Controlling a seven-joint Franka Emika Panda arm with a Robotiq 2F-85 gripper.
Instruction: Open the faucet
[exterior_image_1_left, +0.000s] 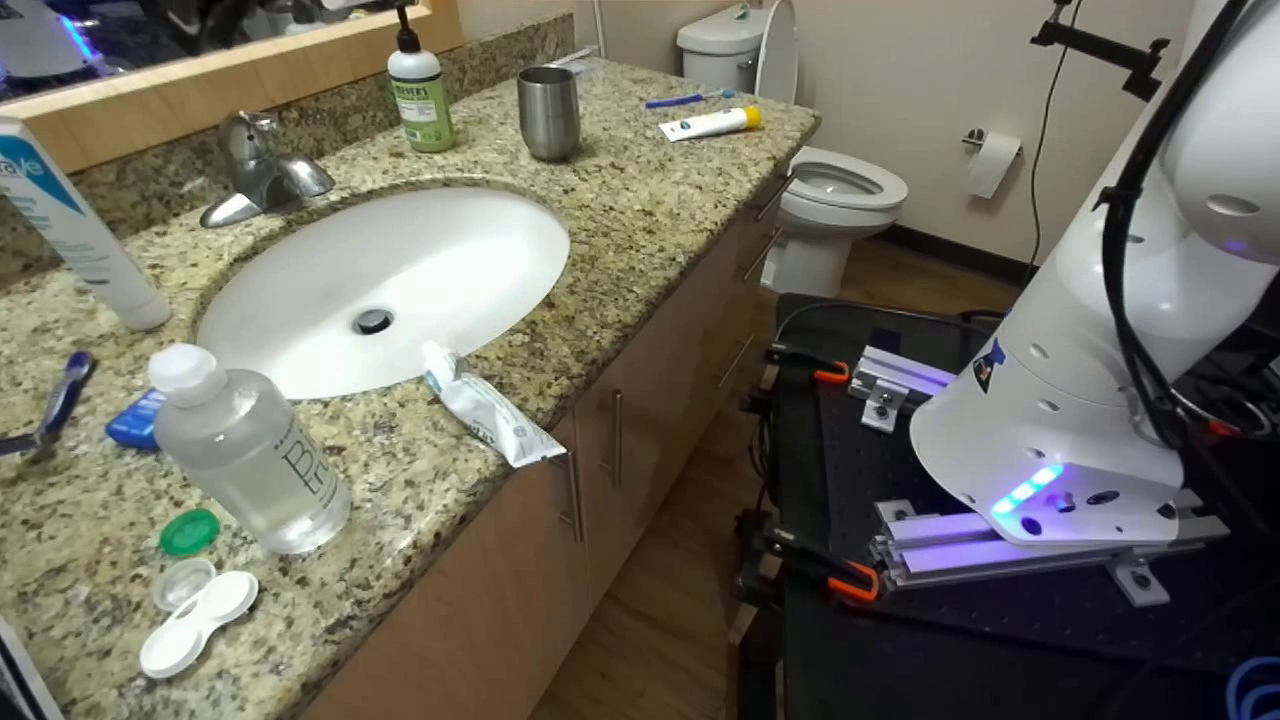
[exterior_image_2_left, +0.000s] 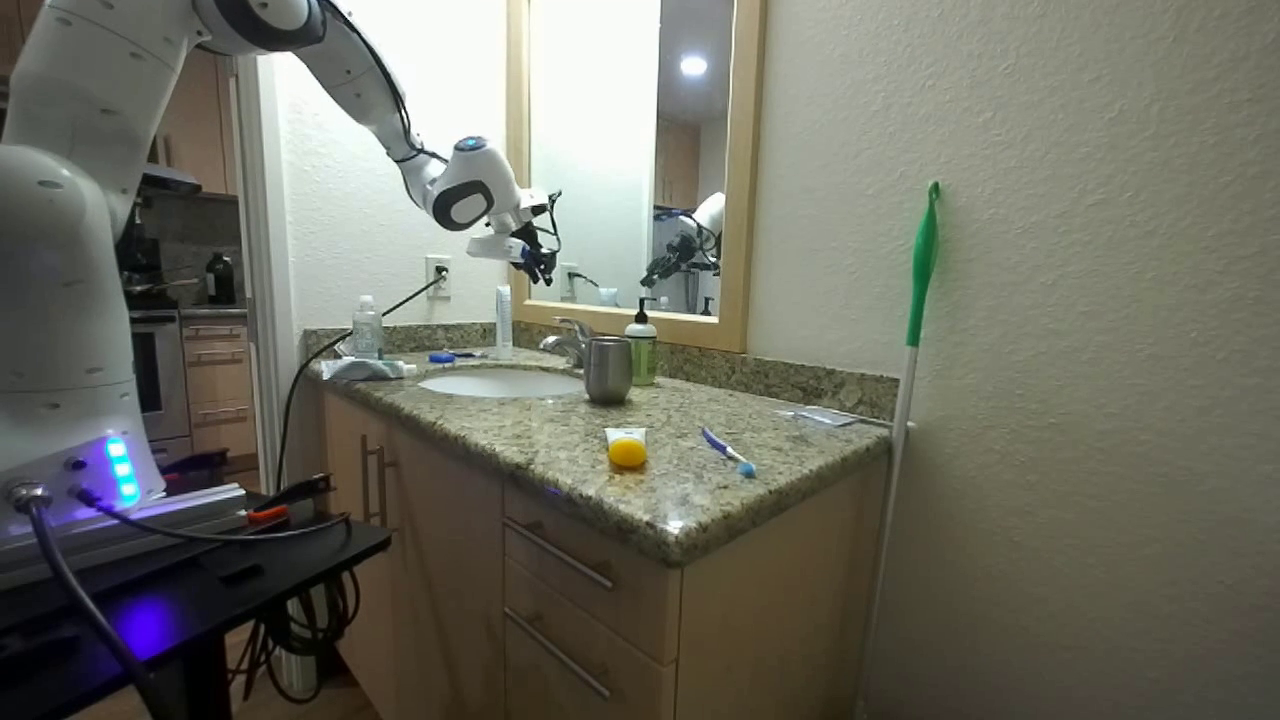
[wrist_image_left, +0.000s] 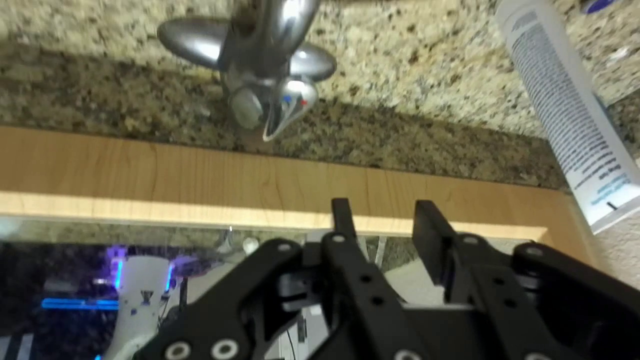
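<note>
Gripper (wrist_image_left: 383, 212) hangs before the mirror (exterior_image_2_left: 595, 130) with jaws parted and nothing between them, so guide it down to the faucet (wrist_image_left: 260, 65), set below that mirror, then gently press the lever (wrist_image_left: 296, 95) (probably upward from underneath) without striking the mirror.

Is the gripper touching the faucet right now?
No, in an exterior view the gripper is higher than the faucet, with a clear gap between.

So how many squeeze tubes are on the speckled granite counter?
3: an upright white tube near the chrome faucet, a crumpled white tube near the oval white basin, a yellow-capped white tube near the purplish toothbrush. Others may be hidden.
</note>
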